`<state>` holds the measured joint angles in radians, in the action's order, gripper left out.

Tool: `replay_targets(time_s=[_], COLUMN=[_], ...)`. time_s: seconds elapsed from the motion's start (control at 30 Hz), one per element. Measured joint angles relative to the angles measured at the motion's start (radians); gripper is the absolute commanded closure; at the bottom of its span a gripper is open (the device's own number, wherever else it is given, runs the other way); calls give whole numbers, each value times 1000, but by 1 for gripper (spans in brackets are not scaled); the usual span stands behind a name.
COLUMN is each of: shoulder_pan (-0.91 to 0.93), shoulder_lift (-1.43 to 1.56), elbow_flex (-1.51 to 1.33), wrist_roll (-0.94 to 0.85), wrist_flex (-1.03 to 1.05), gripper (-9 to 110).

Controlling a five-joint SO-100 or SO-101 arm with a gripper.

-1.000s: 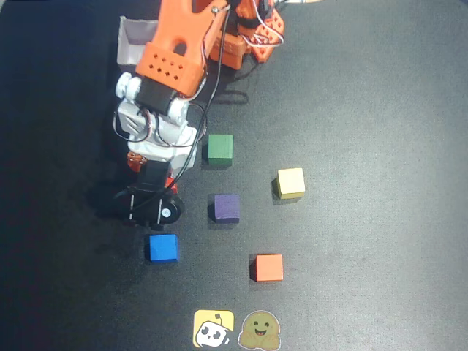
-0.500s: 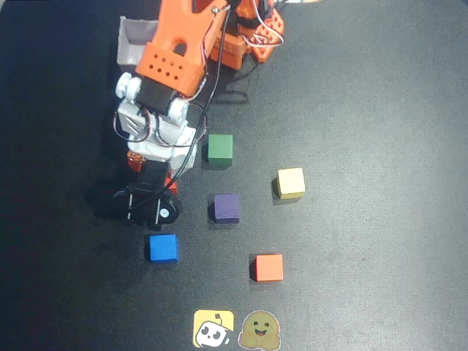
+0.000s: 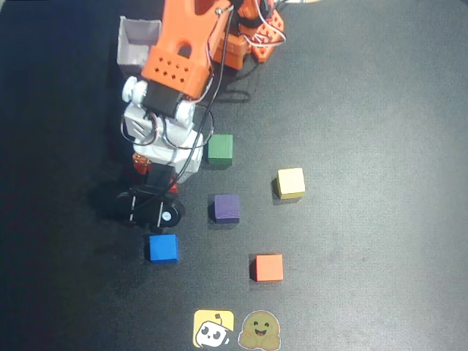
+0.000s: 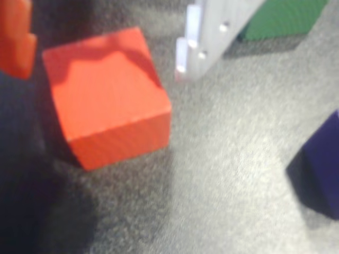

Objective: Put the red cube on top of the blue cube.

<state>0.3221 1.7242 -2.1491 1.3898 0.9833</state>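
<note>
Overhead view: the orange-and-white arm (image 3: 172, 95) is reaching down over the dark table (image 3: 380, 110), its wrist covering the spot just above the blue cube (image 3: 163, 247). The blue cube is sitting clear and uncovered, apparently waiting as the stacking base. A green cube (image 3: 220, 148), a purple cube (image 3: 227, 208), a yellow cube (image 3: 290, 182) and an orange-tinted cube (image 3: 269, 268) are lying well apart from one another, none of them in the way. A sliver of red is showing beneath the wrist, but the red cube itself is mostly hidden here.

Wrist view: the red cube (image 4: 106, 95) is resting on the table between the two fingers of the gripper (image 4: 100, 50), the orange finger at the left edge and the white finger (image 4: 212, 37) to its right. The jaws are standing spread wider than the cube, with a gap visible on the white side, so nothing is being held yet. The straddle suggests the arm is lining up to close on the cube. The green and purple cubes are peeking in at the right.
</note>
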Motion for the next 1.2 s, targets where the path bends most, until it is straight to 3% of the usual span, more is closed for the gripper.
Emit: replay_targets(time_s=[0.4, 0.83, 1.2], shoulder_pan=[0, 15, 21], shoulder_lift=[-81, -110, -29], elbow_flex=[-46, -64, 63], wrist_roll=[0, 9, 55], wrist_flex=[-114, -155, 98], gripper=[82, 94, 93])
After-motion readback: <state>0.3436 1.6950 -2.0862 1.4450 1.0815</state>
